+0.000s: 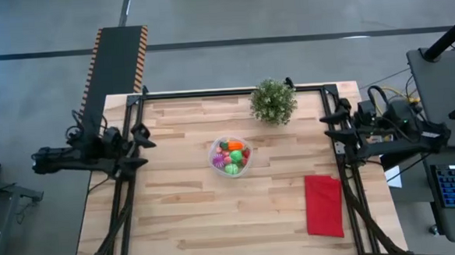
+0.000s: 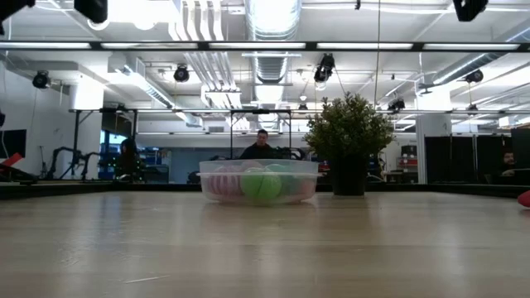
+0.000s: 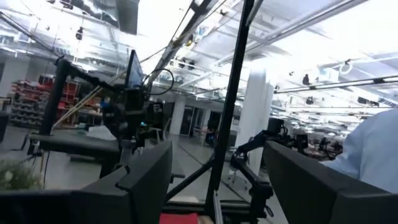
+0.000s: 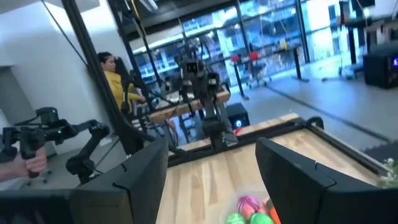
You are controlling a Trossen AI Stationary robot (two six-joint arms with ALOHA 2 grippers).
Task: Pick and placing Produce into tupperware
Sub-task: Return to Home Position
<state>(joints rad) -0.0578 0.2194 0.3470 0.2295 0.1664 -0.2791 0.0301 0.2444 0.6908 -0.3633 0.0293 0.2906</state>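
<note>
High view: the tupperware (image 1: 212, 158) sits mid-counter (image 1: 186, 223) and holds the produce (image 1: 232, 158), in orange, pink, red and green. The left pincer (image 1: 140, 145) and right pincer (image 1: 333, 131) hang at opposite counter edges, well apart from it.

Low view: a green piece (image 2: 262, 185) shows through the tupperware's clear wall.

Left wrist view: the left pincer stands spread.

Right wrist view: the right pincer is spread too, with the produce beyond it.

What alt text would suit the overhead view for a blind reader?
A clear tupperware holding colourful toy produce sits centred on a wooden table. A potted plant stands near the far edge, a red cloth lies toward the right, and the left arm and right arm sit folded at the sides.
</note>
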